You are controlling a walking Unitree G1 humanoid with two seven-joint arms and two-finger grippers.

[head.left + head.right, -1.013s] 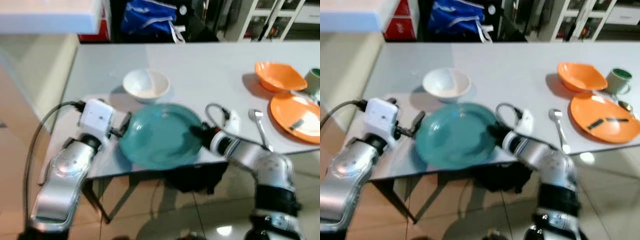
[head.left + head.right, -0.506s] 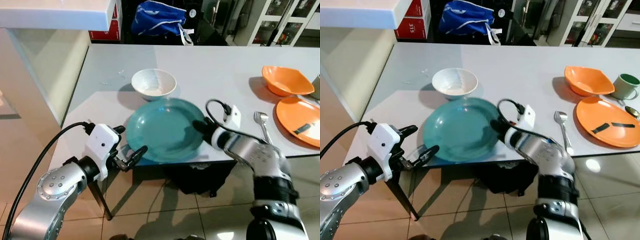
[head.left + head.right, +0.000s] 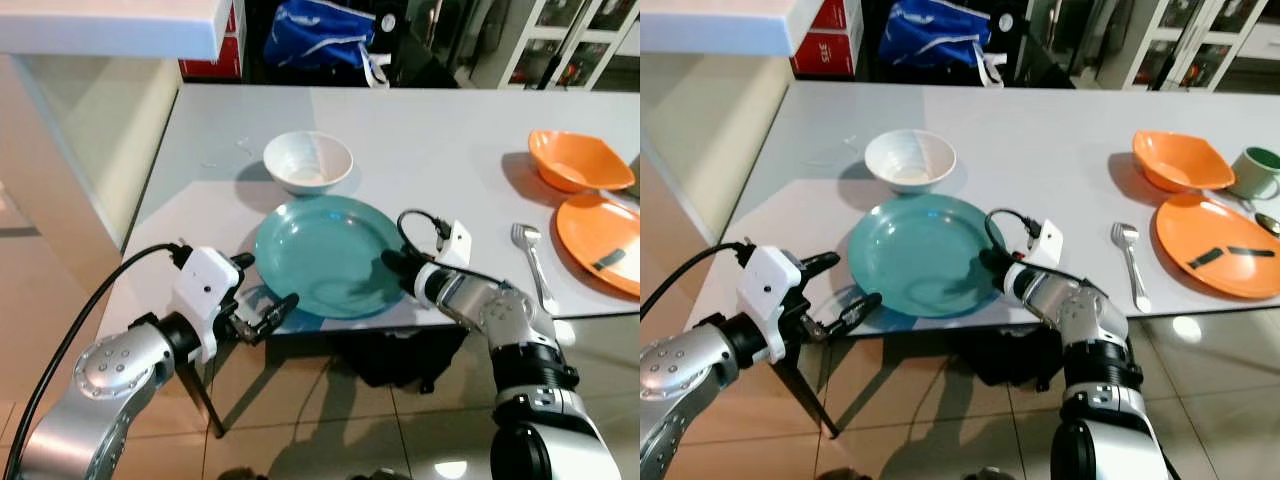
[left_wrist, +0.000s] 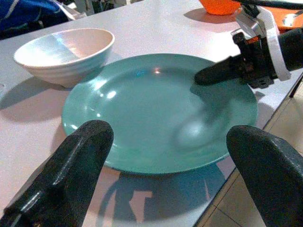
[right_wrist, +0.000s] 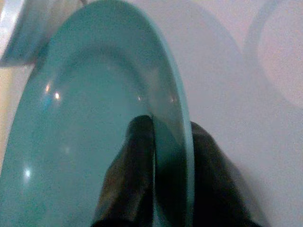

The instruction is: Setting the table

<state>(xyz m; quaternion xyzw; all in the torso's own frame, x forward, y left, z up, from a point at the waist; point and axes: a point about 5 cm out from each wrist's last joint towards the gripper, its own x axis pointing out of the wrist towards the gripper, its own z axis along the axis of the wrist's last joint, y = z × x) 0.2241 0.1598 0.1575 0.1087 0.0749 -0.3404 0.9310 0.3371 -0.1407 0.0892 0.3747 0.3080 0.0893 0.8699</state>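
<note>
One teal plate (image 3: 325,255) flat on grey counter (image 3: 430,150), near front edge, just in front of white bowl (image 3: 308,162). Right end effector (image 5: 163,156) pinching plate's right rim, one finger above, one below. Left end effector (image 3: 258,318) off counter's edge, spread wide, holding nothing, near plate's left side. Likely rigid glazed ceramic: slippery, chippable, moderately heavy for a one-sided pinch. Best taken at rim, both sides, kept level. Fork (image 3: 533,262), orange plate (image 3: 600,240), orange bowl (image 3: 578,158) well apart to right.

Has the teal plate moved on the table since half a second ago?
No. The teal plate still lies in the same spot on the table, close to the white bowl. The right gripper clamps its rim.
</note>
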